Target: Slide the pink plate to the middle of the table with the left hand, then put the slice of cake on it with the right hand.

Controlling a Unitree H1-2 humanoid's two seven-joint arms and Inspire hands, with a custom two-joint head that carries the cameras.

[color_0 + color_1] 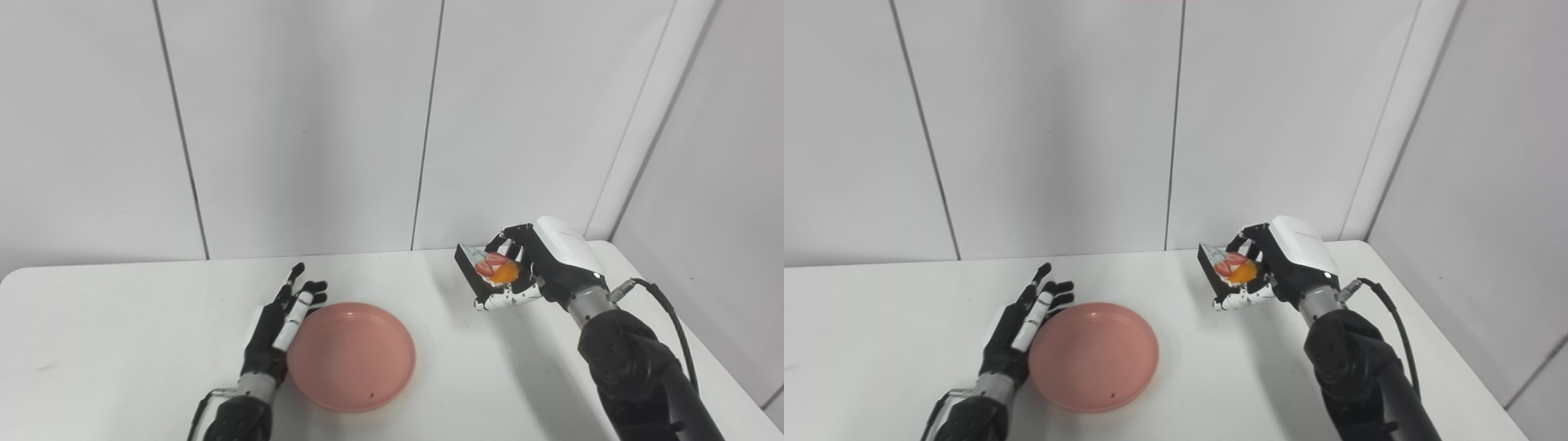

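The pink plate point(351, 356) lies flat on the white table point(122, 343), near the front middle. My left hand point(278, 327) is open, its fingers stretched along the plate's left rim, touching or nearly touching it. My right hand point(527, 266) is shut on the slice of cake point(490, 269), a dark wedge with red and orange fruit on top. It holds the slice lifted above the table, to the right of and behind the plate. The same scene shows in the right eye view: plate point(1094, 355), left hand point(1023, 327), slice of cake point(1226, 268).
A white panelled wall point(306, 122) stands close behind the table. The table's right edge point(723, 367) runs just beside my right arm. A black cable point(667, 312) loops from the right wrist.
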